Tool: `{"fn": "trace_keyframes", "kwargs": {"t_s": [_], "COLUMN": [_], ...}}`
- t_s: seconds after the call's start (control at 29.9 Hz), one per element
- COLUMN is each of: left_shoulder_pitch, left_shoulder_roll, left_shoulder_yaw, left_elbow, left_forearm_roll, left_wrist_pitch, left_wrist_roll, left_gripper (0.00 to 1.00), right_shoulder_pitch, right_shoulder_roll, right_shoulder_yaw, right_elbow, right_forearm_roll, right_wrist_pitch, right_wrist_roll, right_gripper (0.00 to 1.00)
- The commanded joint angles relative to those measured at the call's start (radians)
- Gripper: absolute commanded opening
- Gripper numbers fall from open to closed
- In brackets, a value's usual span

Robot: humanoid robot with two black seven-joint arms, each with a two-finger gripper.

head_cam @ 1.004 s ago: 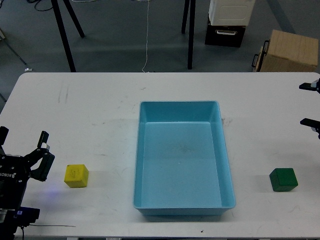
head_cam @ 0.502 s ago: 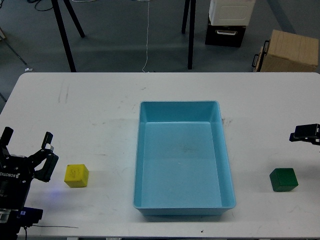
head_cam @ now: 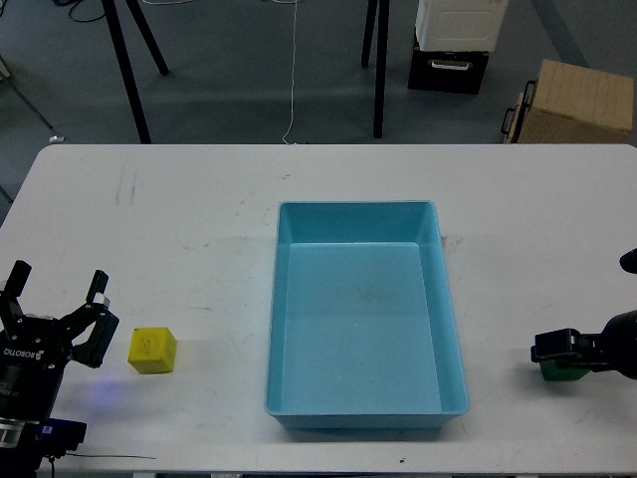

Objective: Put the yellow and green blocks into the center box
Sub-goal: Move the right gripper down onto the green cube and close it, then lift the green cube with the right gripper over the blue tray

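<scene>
White table (head_cam: 199,209) carrying a light blue box (head_cam: 454,349) at centre, rectangular, long axis running away from the viewer, interior bare.

Yellow block (head_cam: 152,351) resting flat on the table, left of the box and well apart from it, near the front edge. Outside the box.

Left gripper (head_cam: 57,296) positioned just left of the yellow block, near but not touching. Two fingers (head_cam: 98,287) spread apart and pointing up and away; jaws released, nothing between them. Gripper body black, with white lettering. Faint blue glow on the table surface just below the gripper body.

Green block (head_cam: 563,372) resting on the table right of the box, well apart from it, near the front edge. Outside the box. Only a small part visible below and behind the dark gripper part.

Right gripper (head_cam: 567,351) entering from the right edge, its dark tip directly over the green block and covering most of it. Fingers not separable in this view; jaw state cannot be told, nor whether contact with the block is made.

Beyond the far table edge: grey floor, black stand legs (head_cam: 127,70), a wooden cabinet (head_cam: 577,100), a black-and-white case (head_cam: 453,45), a thin white cable (head_cam: 294,70) on the floor.
</scene>
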Motion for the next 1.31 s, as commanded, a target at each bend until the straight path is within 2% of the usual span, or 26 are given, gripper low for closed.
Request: {"fn": "trace_keyframes", "kwargs": {"t_s": [0.0, 0.2, 0.37, 0.4, 0.57, 0.7, 0.8, 0.97, 1.27], "left_shoulder_pitch": [0.0, 0.0, 0.0, 0.0, 0.002, 0.0, 0.0, 0.0, 0.0], "left_shoulder_roll": [0.0, 0.0, 0.0, 0.0, 0.0, 0.0, 0.0, 0.0, 0.0], "left_shoulder_yaw": [0.0, 0.0, 0.0, 0.0, 0.001, 0.001, 0.0, 0.0, -0.002], "left_elbow": [0.0, 0.008, 0.008, 0.008, 0.008, 0.008, 0.008, 0.008, 0.026], "left_forearm_roll": [0.0, 0.0, 0.002, 0.002, 0.001, 0.002, 0.002, 0.002, 0.002], "left_wrist_pitch": [0.0, 0.0, 0.0, 0.0, 0.0, 0.0, 0.0, 0.0, 0.0], "left_wrist_roll": [0.001, 0.001, 0.001, 0.001, -0.001, 0.001, 0.001, 0.001, -0.001], "left_gripper": [1.0, 1.0, 1.0, 1.0, 1.0, 1.0, 1.0, 1.0, 1.0], "right_shoulder_pitch": [0.002, 0.002, 0.006, 0.01, 0.137, 0.305, 0.443, 0.672, 0.685], "right_shoulder_roll": [0.017, 0.017, 0.009, 0.005, -0.031, -0.003, 0.073, 0.269, 0.664], "right_shoulder_yaw": [-0.005, -0.005, -0.002, 0.006, 0.043, 0.037, -0.003, -0.222, -0.431], "right_elbow": [-0.009, -0.01, -0.006, -0.003, 0.012, 0.029, 0.026, 0.011, -0.206], "right_forearm_roll": [-0.007, -0.009, -0.009, -0.007, 0.042, 0.209, 0.3, 0.321, 0.307], "right_wrist_pitch": [0.0, 0.0, 0.0, 0.0, 0.0, 0.0, 0.0, 0.0, 0.0], "right_wrist_roll": [0.0, -0.003, -0.005, -0.005, -0.005, -0.019, -0.045, -0.045, -0.061], "right_gripper": [0.89, 0.34, 0.03, 0.0, 0.0, 0.0, 0.0, 0.0, 0.0]}}
